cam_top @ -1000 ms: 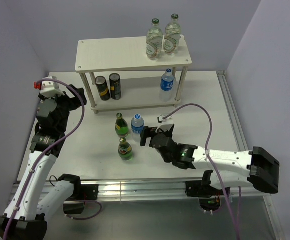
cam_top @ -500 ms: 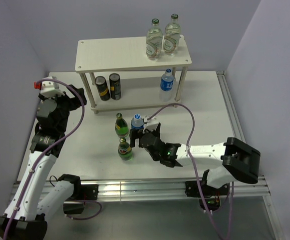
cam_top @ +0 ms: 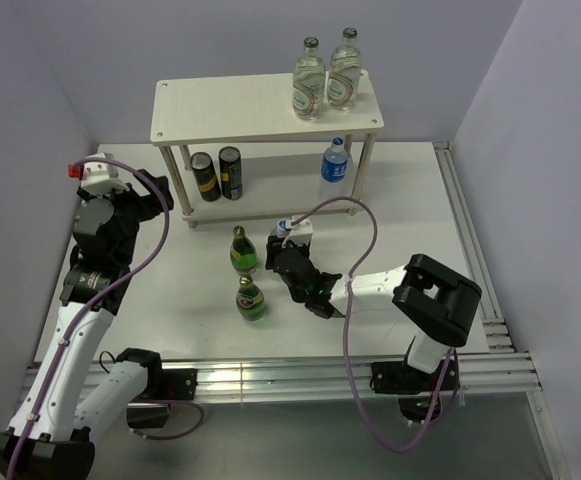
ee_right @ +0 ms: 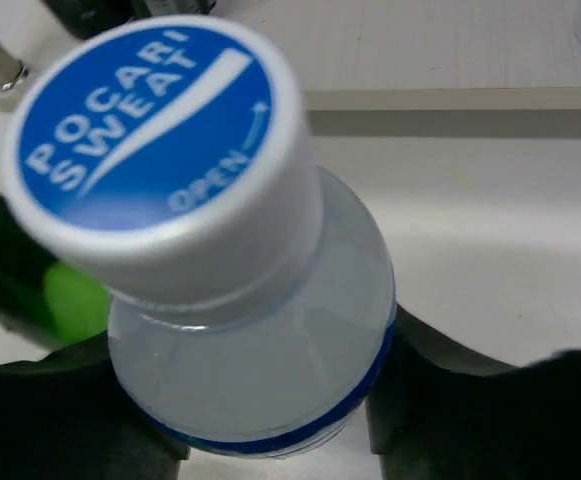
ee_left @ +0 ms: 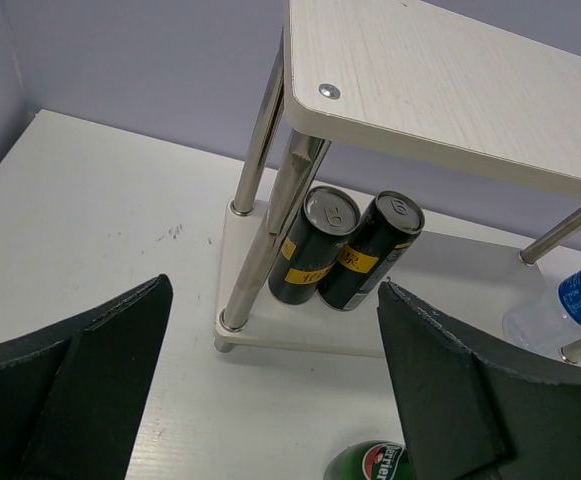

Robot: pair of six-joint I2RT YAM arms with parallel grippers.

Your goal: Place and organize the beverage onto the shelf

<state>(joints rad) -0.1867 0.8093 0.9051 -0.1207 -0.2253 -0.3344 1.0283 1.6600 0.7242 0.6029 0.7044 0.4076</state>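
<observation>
A small Pocari Sweat bottle (ee_right: pixel 260 350) with a blue-and-white cap stands on the table in front of the shelf (cam_top: pixel 265 108). My right gripper (cam_top: pixel 286 258) is shut on its body, one black finger (ee_right: pixel 470 410) pressed against each side; in the top view it hides most of the bottle. Two green bottles (cam_top: pixel 243 250) (cam_top: pixel 251 298) stand just left of it. My left gripper (ee_left: pixel 273 290) is open and holds nothing, off the shelf's left end. The lower board holds two black cans (ee_left: pixel 315 245) and a blue-labelled water bottle (cam_top: pixel 336 168). Two clear glass bottles (cam_top: pixel 309 78) stand on the top board.
The shelf's silver legs (ee_left: pixel 270 200) stand close in front of my left gripper. One green bottle's shoulder (ee_left: pixel 370 465) shows below its right finger. Purple walls close in the table at the back and sides. My right arm's cable (cam_top: pixel 355 215) loops over the table.
My right gripper has slid left and forward over the table to the Pocari Sweat bottle and shut on it. The left arm has not moved.
</observation>
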